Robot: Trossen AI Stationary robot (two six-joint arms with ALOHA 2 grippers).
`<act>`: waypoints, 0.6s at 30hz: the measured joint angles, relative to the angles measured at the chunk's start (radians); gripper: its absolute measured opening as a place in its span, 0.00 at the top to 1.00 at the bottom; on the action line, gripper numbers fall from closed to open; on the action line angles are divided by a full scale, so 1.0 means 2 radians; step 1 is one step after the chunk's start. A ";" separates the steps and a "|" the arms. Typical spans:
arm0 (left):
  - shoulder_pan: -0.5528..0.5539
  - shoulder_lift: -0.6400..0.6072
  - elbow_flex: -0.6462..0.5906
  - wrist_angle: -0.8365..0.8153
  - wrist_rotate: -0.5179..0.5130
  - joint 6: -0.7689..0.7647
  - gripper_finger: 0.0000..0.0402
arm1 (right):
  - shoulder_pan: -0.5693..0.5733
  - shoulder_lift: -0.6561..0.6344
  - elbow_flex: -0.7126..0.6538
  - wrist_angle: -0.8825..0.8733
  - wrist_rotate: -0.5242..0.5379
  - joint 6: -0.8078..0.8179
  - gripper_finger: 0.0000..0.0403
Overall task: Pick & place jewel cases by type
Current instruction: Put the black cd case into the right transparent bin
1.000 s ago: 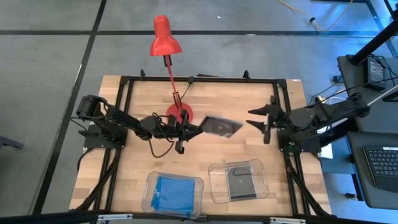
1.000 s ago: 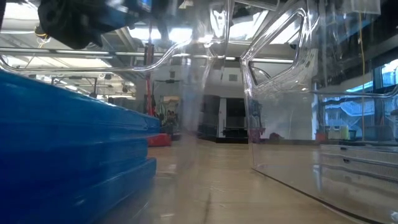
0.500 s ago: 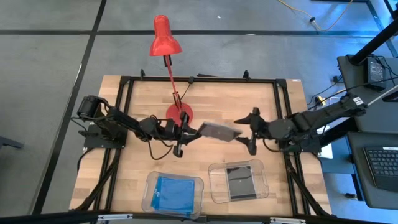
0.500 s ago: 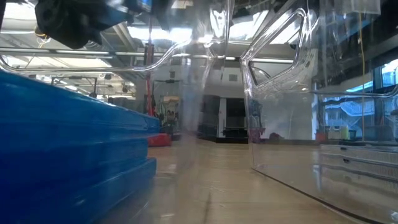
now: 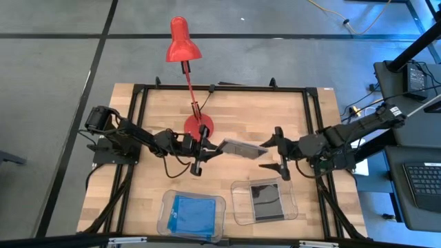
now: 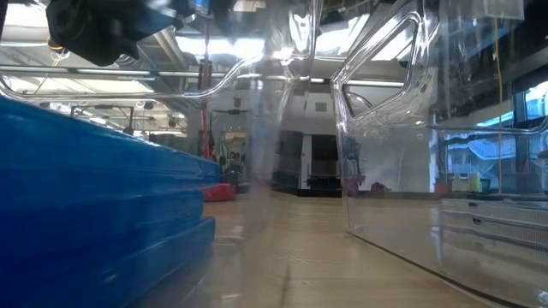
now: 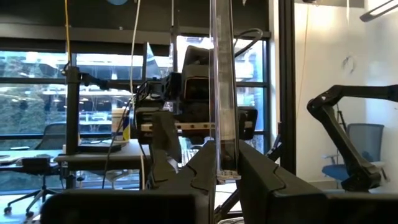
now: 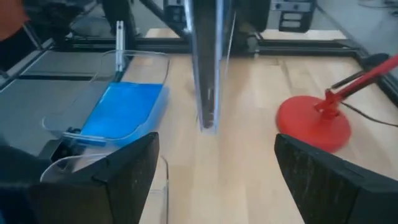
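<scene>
A dark jewel case (image 5: 241,148) was pinched above the wooden table (image 5: 234,110) by the left gripper (image 5: 207,149), edge-on between the right gripper's (image 5: 273,151) spread fingers (image 8: 106,177). Office windows (image 7: 37,81) were seen beyond.

In the low view, we see the translucent blue jewel cases (image 6: 94,205) only as a blurred block cut off by the picture's left and bottom edges. The clear rounded plastic tray (image 6: 411,154) runs past the right edge. In the right wrist view, the thin dark grey jewel case (image 8: 208,62) shows edge-on, its top cut off. We cannot count the stacked cases.
</scene>
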 joint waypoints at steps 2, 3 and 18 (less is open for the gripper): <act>0.000 0.000 0.000 0.000 0.000 0.000 0.91 | 0.001 0.000 0.000 0.008 0.014 0.000 0.20; 0.000 0.000 0.000 0.000 0.000 0.000 0.91 | 0.001 0.000 0.000 0.018 0.024 -0.001 0.20; 0.000 0.000 0.000 0.000 -0.013 0.008 0.89 | 0.001 0.000 0.000 0.096 0.038 -0.009 0.45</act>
